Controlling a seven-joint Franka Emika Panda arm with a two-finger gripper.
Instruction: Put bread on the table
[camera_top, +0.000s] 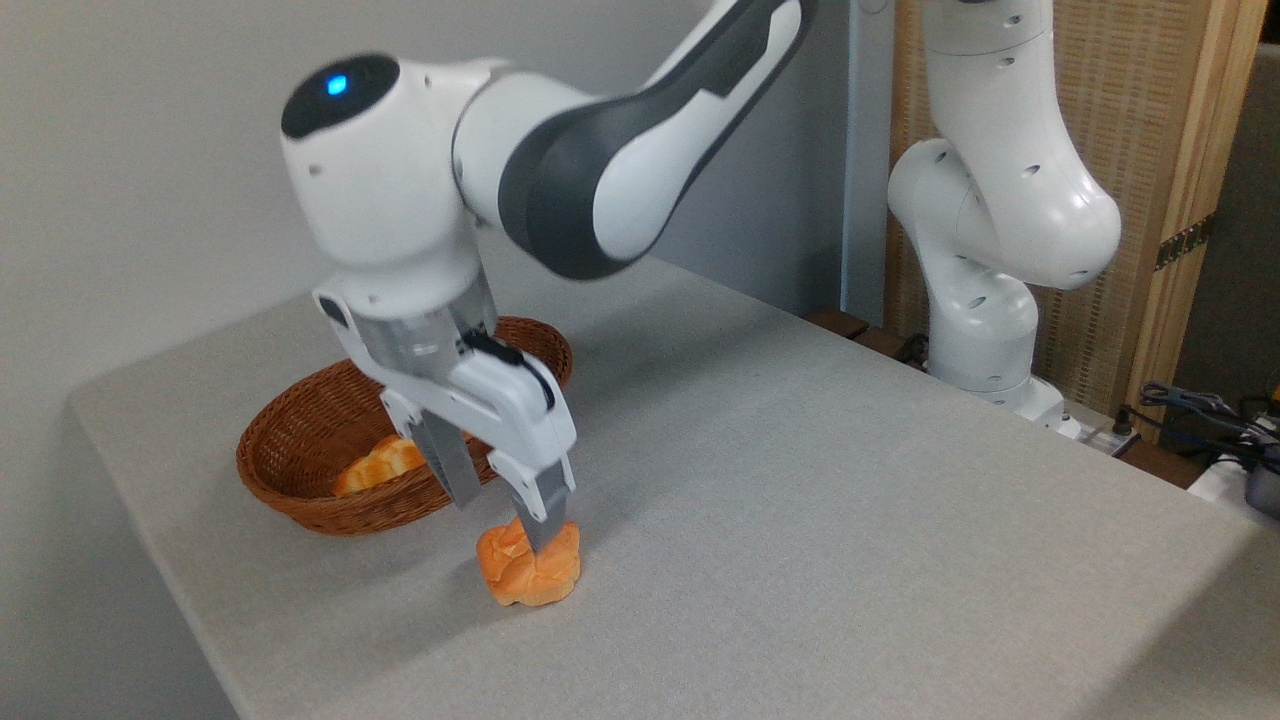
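Note:
The bread (530, 572), a small lumpy golden-orange roll, rests on the grey table (800, 500) just in front of the wicker basket. My gripper (505, 527) hangs right over it, open, with its fingers spread wide. The right finger (545, 515) crosses in front of the roll's top. The left finger (450, 470) ends apart from the roll, over the basket's near rim. Whether the right finger still touches the bread is not clear.
The brown oval wicker basket (300, 440) stands behind and left of the roll, and a longer orange croissant-like piece (380, 465) lies inside it. The arm's white base (985, 330) is mounted at the table's far right edge, with cables (1190, 400) beside it.

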